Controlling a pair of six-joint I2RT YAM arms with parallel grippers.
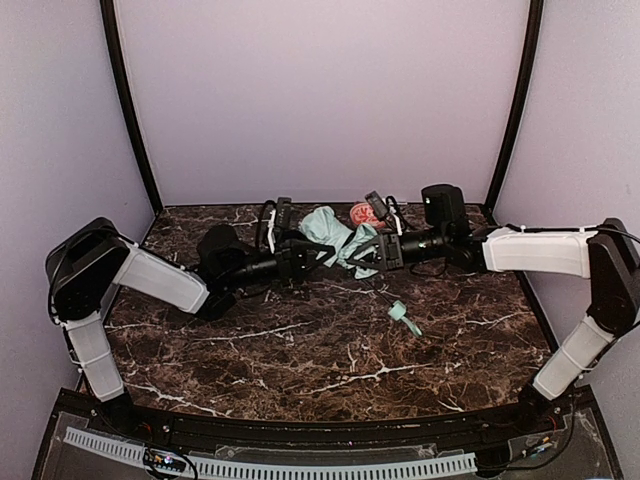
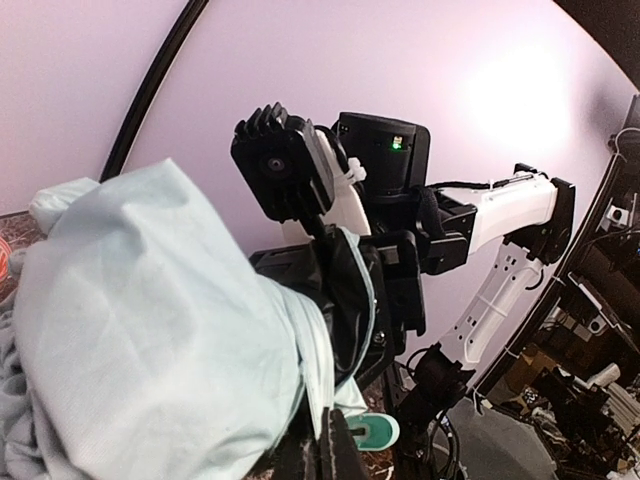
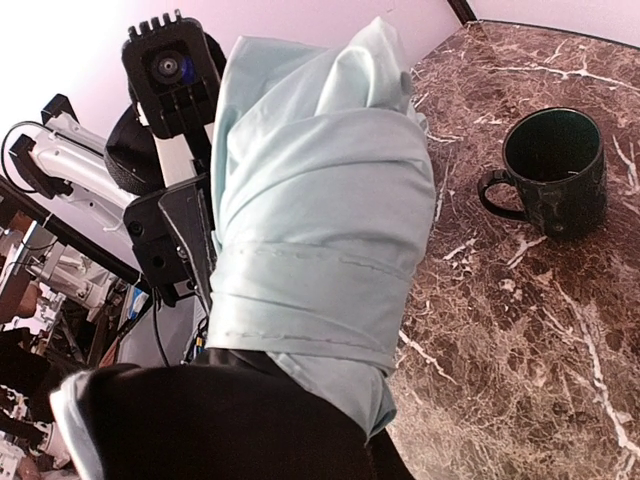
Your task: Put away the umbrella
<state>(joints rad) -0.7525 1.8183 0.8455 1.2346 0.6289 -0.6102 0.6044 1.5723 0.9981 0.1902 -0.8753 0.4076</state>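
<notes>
I have the compact folding umbrella of pale mint-green fabric with black lining (image 1: 335, 232) up off the dark brown marble-patterned counter (image 1: 300, 360). It is bunched between my 2 arms, toward the back middle of the counter.

My right tool (image 1: 368, 250) is grasping it. In the left wrist view its black fingers stand on either side of the crumpled black lining and the mint fabric, which fills the gap between them. In the right wrist view the folded fabric rises straight in front of the camera and hides those fingers.

My left tool (image 1: 312, 255) is clenched tight and meets the bundle from the other side. The fabric drapes over it and covers the lower left part of its own view. I cannot tell whether any cloth is pinched between its fingers.

The umbrella's small mint-green handle (image 1: 403, 316) sits lower, out to the near right of the bundle, joined to it by a thin dark line. I cannot tell whether it touches the counter.

1 dark green glazed mug (image 3: 552, 170) stands upright on the counter, apart from the umbrella. A small pink-red object (image 1: 361, 212) lies just behind the bundle, partly hidden.
</notes>
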